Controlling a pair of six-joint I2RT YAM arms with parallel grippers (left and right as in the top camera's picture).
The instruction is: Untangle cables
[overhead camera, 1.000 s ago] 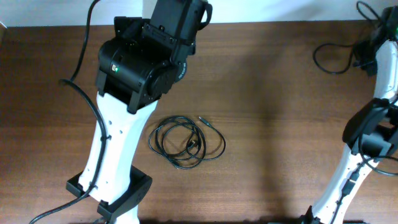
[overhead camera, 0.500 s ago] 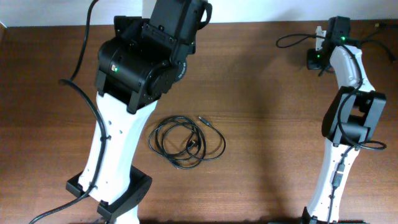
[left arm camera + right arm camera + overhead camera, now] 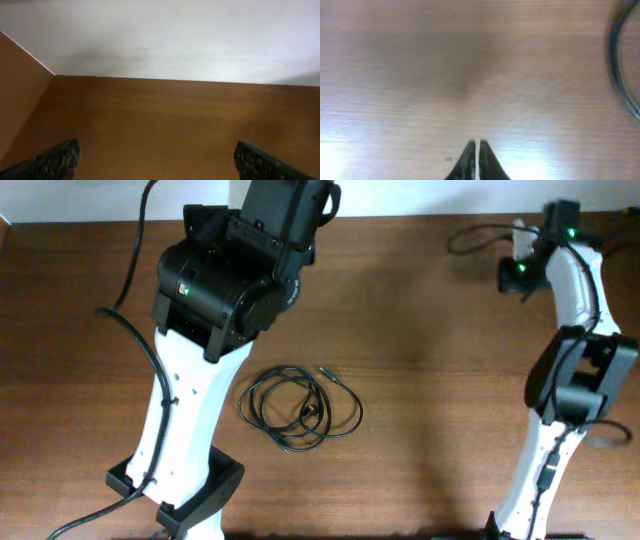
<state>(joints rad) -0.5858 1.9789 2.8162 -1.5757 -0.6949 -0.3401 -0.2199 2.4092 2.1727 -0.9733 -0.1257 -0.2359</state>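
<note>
table [image 3: 430, 400]: brown wood grain, slight sheen | cables [image 3: 310, 413]: black, smooth, slight sheen

Thin black cables [image 3: 300, 408] lie on a reddish-brown table [image 3: 430, 360] with fine horizontal wood grain, toward 7 o'clock of its centre. At 9 o'clock, the left arm [image 3: 180, 430] pairs a glossy black housing, which bears a small green-and-white mark, with a white lower link and a black base. At 3 o'clock, the right arm [image 3: 570, 290] is white with black joints and two green lights. A white wall [image 3: 165, 35] runs along 12 o'clock. Close up, the left gripper [image 3: 156, 159] shows black, finely speckled fingers [image 3: 52, 161]. The right gripper [image 3: 476, 152] is near-black over pale, washed-out brown grain.
</note>
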